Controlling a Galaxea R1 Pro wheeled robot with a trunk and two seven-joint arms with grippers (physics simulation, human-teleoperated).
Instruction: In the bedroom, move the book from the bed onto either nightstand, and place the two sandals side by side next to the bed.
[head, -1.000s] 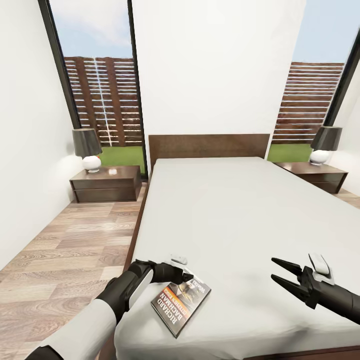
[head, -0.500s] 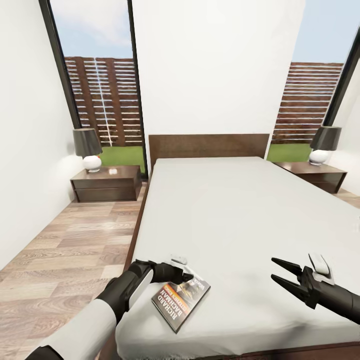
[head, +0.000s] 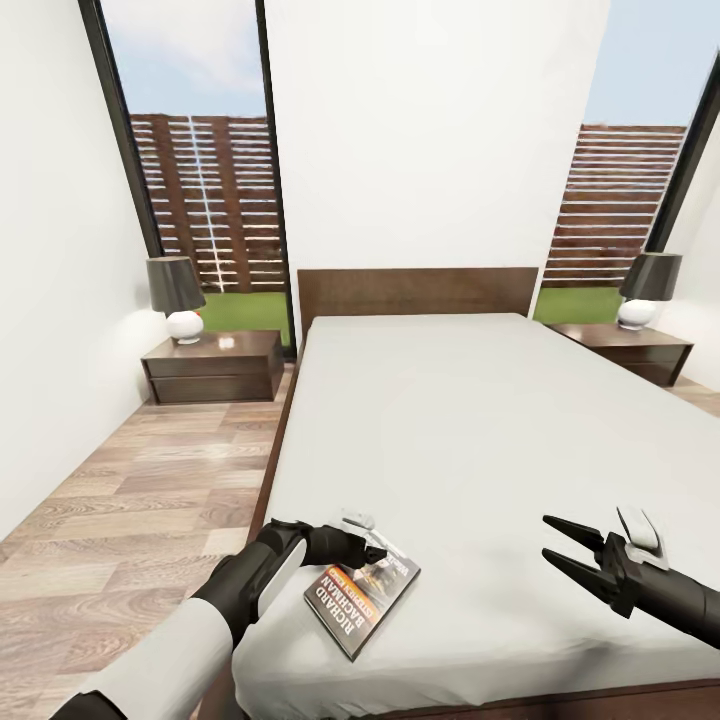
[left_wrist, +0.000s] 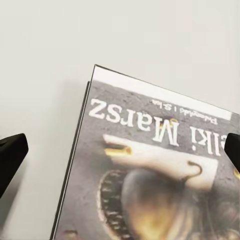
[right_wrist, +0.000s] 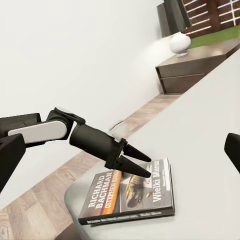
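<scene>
The book (head: 362, 598) lies flat on the bed (head: 450, 420), at the near left corner of the pale mattress, cover up with an orange band. My left gripper (head: 378, 553) is open right over the book's far edge, one finger over the mattress and the other over the cover (left_wrist: 150, 165) in the left wrist view. From the right wrist view its fingertips (right_wrist: 149, 173) hover just above the book (right_wrist: 130, 197). My right gripper (head: 547, 538) is open and empty above the mattress, well right of the book. The sandals are out of view.
Two dark nightstands flank the headboard, one at the left (head: 212, 366) and one at the right (head: 625, 350), each bearing a lamp (head: 175, 298). Wood-plank floor (head: 130, 500) runs along the bed's left side up to the white wall. Tall windows stand behind.
The view has crept slightly, showing a bit more of the bed's foot. Both arms and the book stay where they were.
</scene>
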